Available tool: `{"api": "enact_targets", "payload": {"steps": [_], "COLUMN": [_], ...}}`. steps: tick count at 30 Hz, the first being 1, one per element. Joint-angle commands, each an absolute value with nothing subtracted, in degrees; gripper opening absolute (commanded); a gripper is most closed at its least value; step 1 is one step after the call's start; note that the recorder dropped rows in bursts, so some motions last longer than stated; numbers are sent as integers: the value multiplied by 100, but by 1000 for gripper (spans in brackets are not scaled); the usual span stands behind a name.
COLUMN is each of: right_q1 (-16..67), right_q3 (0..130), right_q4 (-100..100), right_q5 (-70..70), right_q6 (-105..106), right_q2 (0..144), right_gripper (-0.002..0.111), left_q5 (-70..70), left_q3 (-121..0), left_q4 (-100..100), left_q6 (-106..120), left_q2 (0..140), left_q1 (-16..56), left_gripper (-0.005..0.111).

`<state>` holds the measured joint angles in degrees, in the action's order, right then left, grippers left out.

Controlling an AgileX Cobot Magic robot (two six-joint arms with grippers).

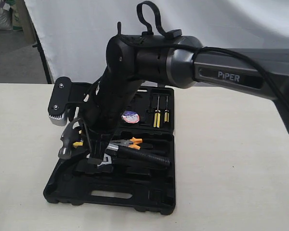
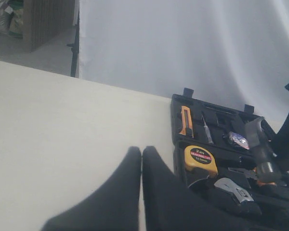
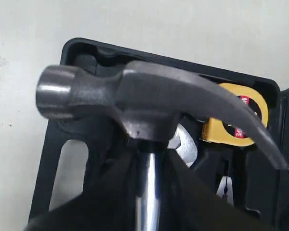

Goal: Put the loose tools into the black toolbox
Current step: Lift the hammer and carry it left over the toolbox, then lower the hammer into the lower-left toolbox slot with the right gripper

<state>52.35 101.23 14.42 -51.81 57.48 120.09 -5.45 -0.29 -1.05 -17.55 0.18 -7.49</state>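
Observation:
The black toolbox [image 1: 135, 202] lies open on the table, its handle cut-out toward the front edge. My right gripper [image 1: 88, 144] reaches across it from the right and is shut on the hammer [image 1: 67, 144], whose head hangs over the case's front left part. In the right wrist view the steel hammer head [image 3: 149, 106] sits just past my fingers [image 3: 192, 192], which clamp the chrome shaft over the toolbox [image 3: 82, 48]. My left gripper [image 2: 141, 153] is shut and empty above bare table beside the toolbox [image 2: 175, 115]; the exterior view does not show it.
In the case lie a yellow tape measure [image 2: 201, 160], an orange utility knife [image 2: 185, 120], a wrench [image 1: 103, 161], orange-handled pliers [image 1: 130, 143], yellow screwdrivers [image 1: 159, 113] and a roll of tape [image 1: 131, 117]. A white backdrop hangs behind the table.

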Motion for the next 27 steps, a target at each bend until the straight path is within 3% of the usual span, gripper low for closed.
{"api": "enact_targets", "payload": {"steps": [1,27], "right_q1": [5223,5509], "right_q3": [10187,10304], "right_q4": [1657,1062], "right_q5": [-5164,-6158], "right_q6": [5913,5012], "right_q2": [11968,11889], "right_gripper": [0,0], "left_q5": [-503,-503], "left_q3": [-44,-44], "left_q4": [-130,-130], "left_q6": [-1782,-1782], "left_q2": [0,0], "left_q1": [-894,-894], "left_gripper": [1,1]}}
